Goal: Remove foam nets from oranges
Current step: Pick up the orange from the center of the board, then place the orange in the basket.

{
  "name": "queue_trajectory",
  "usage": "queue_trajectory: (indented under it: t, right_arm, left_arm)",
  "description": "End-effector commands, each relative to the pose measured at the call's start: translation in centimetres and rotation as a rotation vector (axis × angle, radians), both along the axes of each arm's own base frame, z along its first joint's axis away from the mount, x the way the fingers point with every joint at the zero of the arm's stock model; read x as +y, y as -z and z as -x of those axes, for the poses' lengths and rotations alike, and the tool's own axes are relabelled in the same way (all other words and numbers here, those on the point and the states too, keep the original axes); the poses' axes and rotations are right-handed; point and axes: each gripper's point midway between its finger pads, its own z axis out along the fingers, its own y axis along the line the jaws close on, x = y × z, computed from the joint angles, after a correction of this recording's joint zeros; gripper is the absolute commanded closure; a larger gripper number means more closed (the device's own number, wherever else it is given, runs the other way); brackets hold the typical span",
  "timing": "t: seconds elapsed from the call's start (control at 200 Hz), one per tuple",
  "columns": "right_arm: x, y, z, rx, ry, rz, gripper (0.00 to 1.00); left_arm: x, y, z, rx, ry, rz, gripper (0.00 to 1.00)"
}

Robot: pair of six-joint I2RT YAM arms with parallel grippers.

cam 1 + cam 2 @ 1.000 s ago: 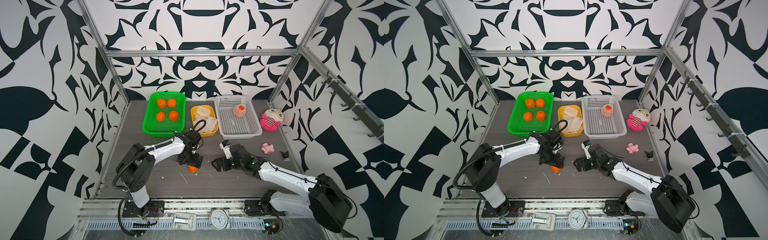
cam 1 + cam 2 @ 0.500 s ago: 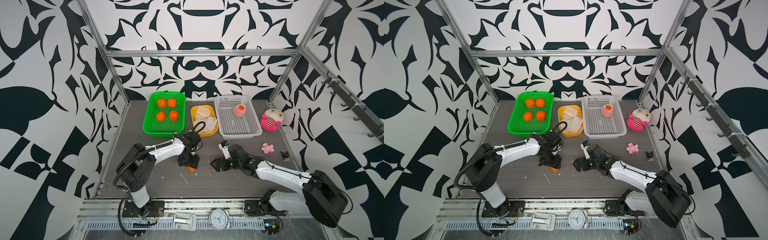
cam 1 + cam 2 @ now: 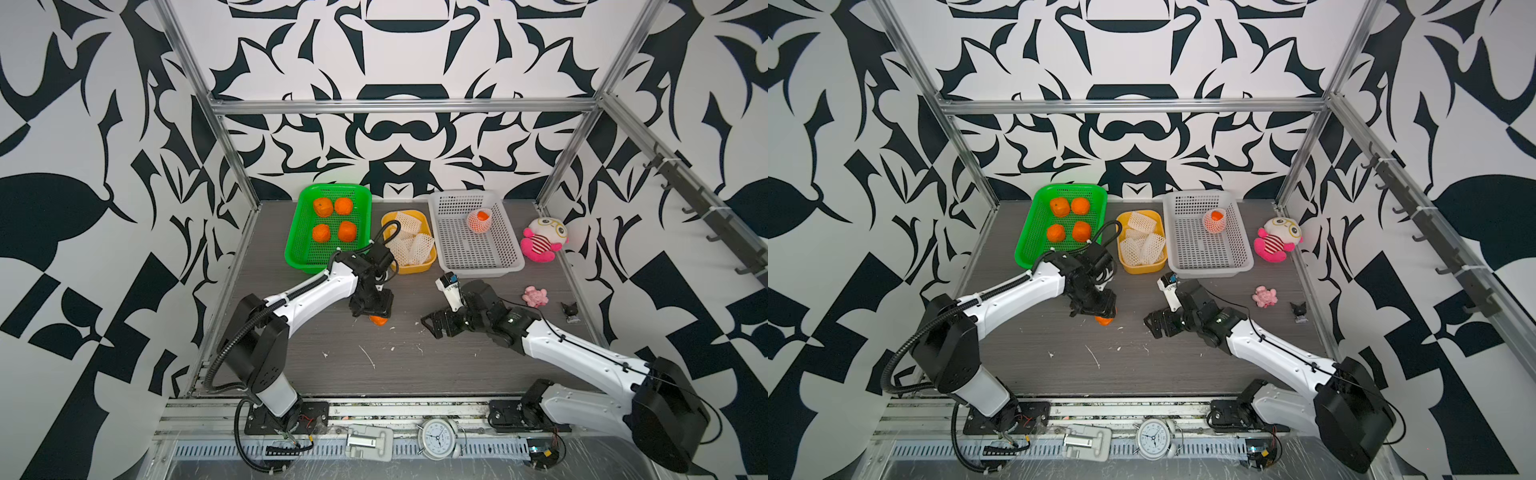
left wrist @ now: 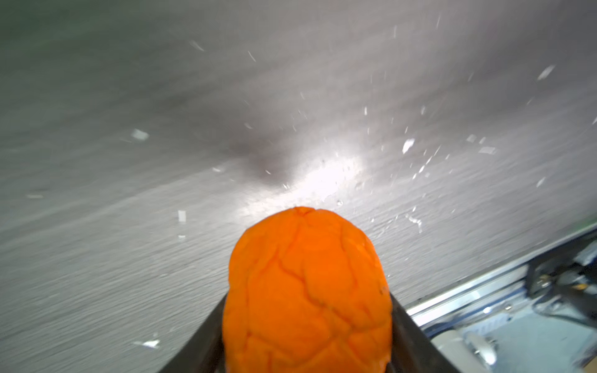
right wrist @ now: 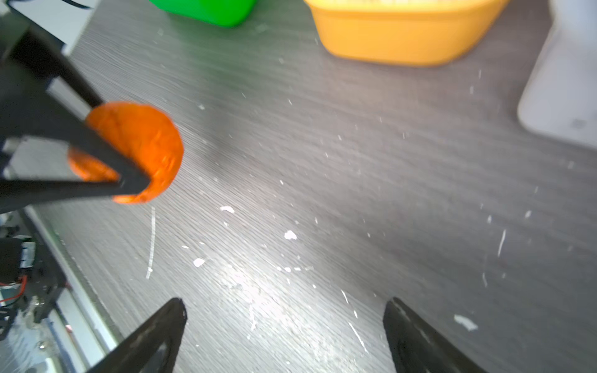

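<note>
Orange fruits (image 3: 346, 231): four basketed, one netted, one tight in left end effector (image 3: 377, 316); right end effector (image 5: 285, 306) agape.

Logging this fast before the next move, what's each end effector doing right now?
Left end effector: closed on an orange with no net on it.
Right end effector: open, holding nothing.

You're looking at a bare, lumpy orange (image 4: 307, 290) pinched in the left gripper (image 4: 307, 342), one dark finger (image 4: 408, 336) pressed against each side. Behind it, a bit blurry, you get the grey woodgrain table (image 4: 129, 129), scattered with white flecks (image 4: 407, 145) and a glare patch. A metal rail (image 4: 468, 290) runs along its edge.
</note>
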Motion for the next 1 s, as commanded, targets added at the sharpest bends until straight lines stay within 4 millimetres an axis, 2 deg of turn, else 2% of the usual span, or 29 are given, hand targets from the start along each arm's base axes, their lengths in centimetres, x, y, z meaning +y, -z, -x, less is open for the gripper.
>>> queue_trajectory:
  t: [0.0,0.185,0.29,0.42,0.54,0.72,0.89,0.995]
  right_arm:
    - [1.3,-3.2,-0.7,-0.087,-0.077,0.007,0.02]
    - [2.4,-5.2,-1.8,-0.142,-0.117,0.029,0.02]
    - [2.9,-6.0,-2.6,-0.178,-0.122,0.037,0.02]
    - [3.9,-6.4,-3.6,-0.195,-0.14,0.035,0.02]
    - [4.7,-6.3,-4.4,-0.2,-0.155,0.046,0.02]
    - [5.4,-5.5,-5.2,-0.204,-0.165,0.05,0.02]
    - [5.9,-4.5,-5.5,-0.189,-0.186,0.068,0.02]
    - [6.3,-3.3,-5.1,-0.164,-0.236,0.085,0.04]
  left_arm:
    - [2.8,-3.1,-1.0,0.002,-0.062,-0.033,0.49]
    - [6.6,-7.4,-6.2,-0.105,-0.167,-0.076,0.51]
    - [9.5,-8.6,-9.1,-0.145,-0.245,-0.107,0.52]
    - [11.8,-9.2,-12.2,-0.176,-0.314,-0.113,0.53]
    - [13.6,-8.6,-14.4,-0.179,-0.341,-0.181,0.53]
    - [15.8,-6.4,-16.8,-0.167,-0.363,-0.271,0.54]
    - [16.6,-4.6,-18.7,-0.135,-0.359,-0.28,0.55]
    - [16.5,-2.7,-19.2,-0.11,-0.285,-0.285,0.55]
